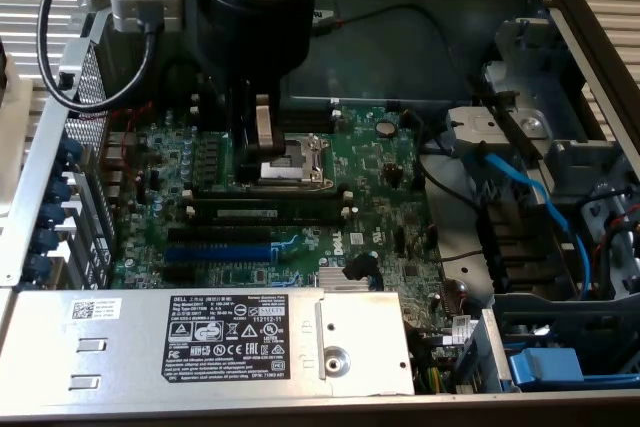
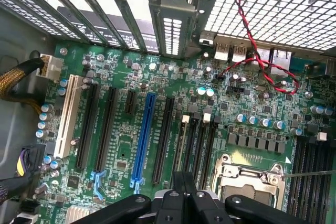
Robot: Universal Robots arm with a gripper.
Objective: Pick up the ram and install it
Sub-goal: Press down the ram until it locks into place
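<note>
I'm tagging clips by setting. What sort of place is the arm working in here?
Inside an opened desktop computer case, probably on a workbench. Signs: the green motherboard with its blue slot, the labelled power supply, and the empty CPU socket under the tool.

Exterior view: camera set high above the open computer case [image 1: 560, 7], looking steeply down and taking in the whole motherboard [image 1: 370, 162], the power supply [image 1: 200, 342] at the near edge and the drive bay on the exterior view's right; moderate distance. Wrist view: camera on the arm, close over the same motherboard [image 2: 173, 124], tilted toward the rear slot brackets [image 2: 157, 19]. Shared region: the blue expansion slot [image 1: 215, 250] [image 2: 143, 135], the processor socket [image 1: 292, 159] [image 2: 247, 179] and the neighbouring memory slots [image 1: 265, 215] [image 2: 199, 145].
</note>
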